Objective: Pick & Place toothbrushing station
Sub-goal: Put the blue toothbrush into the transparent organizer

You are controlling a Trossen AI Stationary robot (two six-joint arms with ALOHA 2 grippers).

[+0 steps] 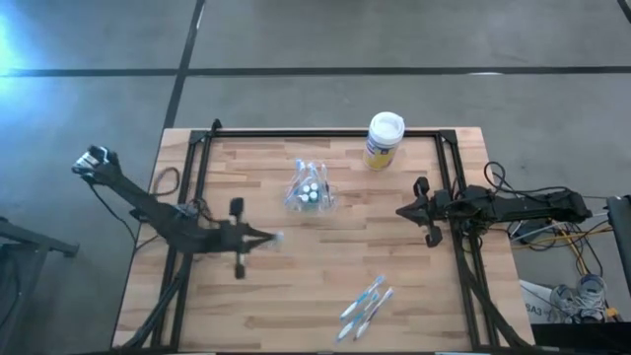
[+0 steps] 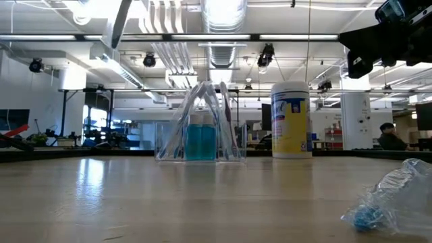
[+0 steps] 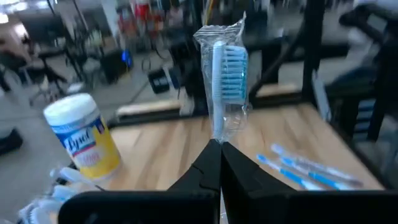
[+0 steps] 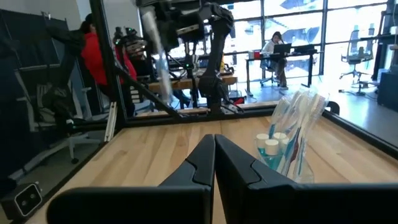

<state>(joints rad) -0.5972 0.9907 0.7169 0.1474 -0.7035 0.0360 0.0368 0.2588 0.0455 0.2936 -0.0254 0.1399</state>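
One wrapped toothbrush pinched upright in left gripper, lifted clear, likely bound for holder at one o'clock of it. Right gripper closed, empty, waiting at holder's three o'clock. Spare toothbrushes near front edge.

Grey concrete floor w/ dark seams; ceiling ducts & strip lights overhead; big windows; office chair nr far workstation.

Overhead view looks straight down; low view skims level; both share the holder.
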